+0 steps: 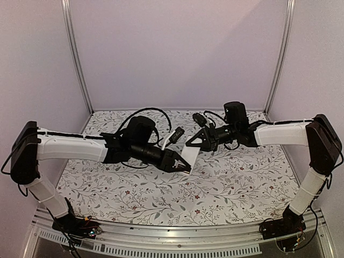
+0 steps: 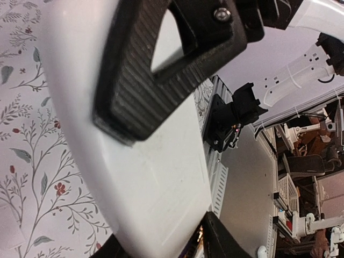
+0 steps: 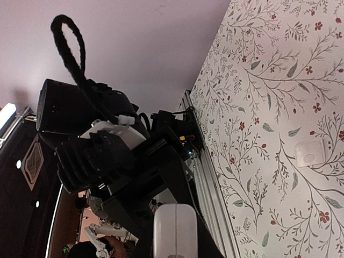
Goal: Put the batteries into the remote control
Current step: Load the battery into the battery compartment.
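Where the two arms meet at the centre of the top view, the remote control [image 1: 188, 156] hangs in the air above the floral cloth [image 1: 242, 183]. The left arm climbs from its base at 7 o'clock to an elbow at 9 o'clock, then runs level inward. The left gripper [image 1: 181, 165] points toward 4 o'clock and meets the lower end of the remote control. The right arm mirrors this pose, with its base at 5 o'clock, its elbow at 3 o'clock and its forearm level. The right gripper [image 1: 192, 146] points toward 8 o'clock and is clenched on the upper end of the remote control.

In the left wrist view, the white body of the remote control [image 2: 156, 177] fills the frame from 11 o'clock to 6 o'clock. A black ribbed finger [image 2: 145, 80] of the right gripper presses flat on it at 12 o'clock. The left gripper's own fingers [image 2: 217, 242] flank the end of the remote control at 6 o'clock. Whether they pinch it or stand just off it cannot be told.

In the right wrist view, the rounded white end of the remote control [image 3: 174, 231] sits at 6 o'clock, gripped between the right gripper's dark fingers. The left arm's wrist housing [image 3: 70, 113] faces it at 9 o'clock, with a cable loop [image 3: 60, 20] above. A small white square piece [image 3: 309, 153] lies flat on the cloth at 3 o'clock.
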Motion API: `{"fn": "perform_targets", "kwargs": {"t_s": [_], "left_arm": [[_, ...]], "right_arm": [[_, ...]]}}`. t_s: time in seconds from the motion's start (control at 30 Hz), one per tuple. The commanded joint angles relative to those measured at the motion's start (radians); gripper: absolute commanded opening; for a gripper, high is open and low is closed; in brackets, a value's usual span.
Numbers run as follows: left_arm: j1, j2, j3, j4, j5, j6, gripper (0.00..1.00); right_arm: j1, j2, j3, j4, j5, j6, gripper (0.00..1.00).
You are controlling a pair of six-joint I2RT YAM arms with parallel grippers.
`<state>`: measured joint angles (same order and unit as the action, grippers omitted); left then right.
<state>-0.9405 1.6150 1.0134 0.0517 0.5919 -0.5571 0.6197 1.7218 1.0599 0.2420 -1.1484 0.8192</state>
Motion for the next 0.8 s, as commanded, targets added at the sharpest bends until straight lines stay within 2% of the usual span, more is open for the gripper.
{"fn": "perform_targets", "kwargs": {"t_s": [0.0, 0.1, 0.2, 0.67, 0.73, 0.77], "left_arm": [[0.007, -0.008, -0.03, 0.017, 0.013, 0.048, 0.46], [0.016, -0.025, -0.036, 0.025, 0.027, 0.046, 0.55], [0.031, -0.043, -0.058, 0.048, 0.055, 0.041, 0.55], [0.093, -0.05, -0.147, 0.152, 0.129, -0.022, 0.28], [0.099, -0.044, -0.148, 0.155, 0.133, -0.022, 0.27], [0.1, -0.045, -0.147, 0.153, 0.129, -0.019, 0.32]], "right_arm": [[-0.002, -0.04, 0.006, 0.038, 0.013, 0.056, 0.0], [-0.002, -0.042, 0.001, 0.047, 0.014, 0.06, 0.0], [-0.003, -0.046, -0.003, 0.054, 0.011, 0.061, 0.0], [-0.004, -0.054, -0.017, 0.088, 0.006, 0.063, 0.0], [-0.004, -0.056, -0.018, 0.092, 0.006, 0.066, 0.0], [-0.004, -0.055, -0.018, 0.092, 0.008, 0.068, 0.0]]}}
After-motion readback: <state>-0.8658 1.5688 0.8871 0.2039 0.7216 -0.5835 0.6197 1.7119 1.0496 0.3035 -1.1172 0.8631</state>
